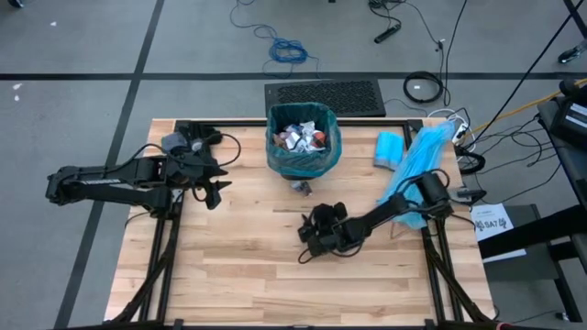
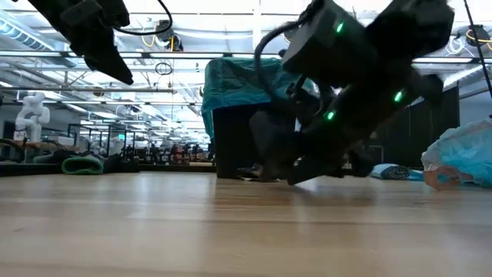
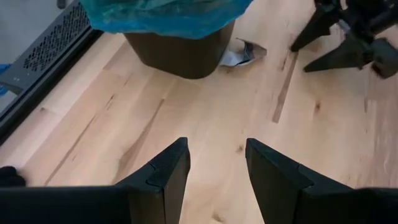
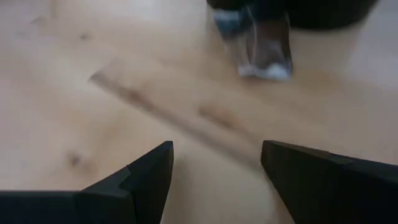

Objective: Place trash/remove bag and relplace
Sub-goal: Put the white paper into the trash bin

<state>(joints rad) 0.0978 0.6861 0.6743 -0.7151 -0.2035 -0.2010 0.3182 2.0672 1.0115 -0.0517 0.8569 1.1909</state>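
From above, the bin (image 1: 304, 140), lined with the teal bag (image 1: 330, 145) and filled with trash (image 1: 301, 136), stands at the table's (image 1: 238, 266) far edge; one stray wrapper (image 1: 301, 187) lies just in front of it. The right gripper (image 1: 309, 240) hangs low near mid-table, the left gripper (image 1: 217, 181) waits left of the bin. At table height the right gripper (image 2: 296, 173) nearly touches the wood. The left wrist view shows its fingers (image 3: 163, 177) parted, empty. The right wrist view likewise shows fingers (image 4: 146, 174) spread, the wrapper (image 4: 260, 50) ahead.
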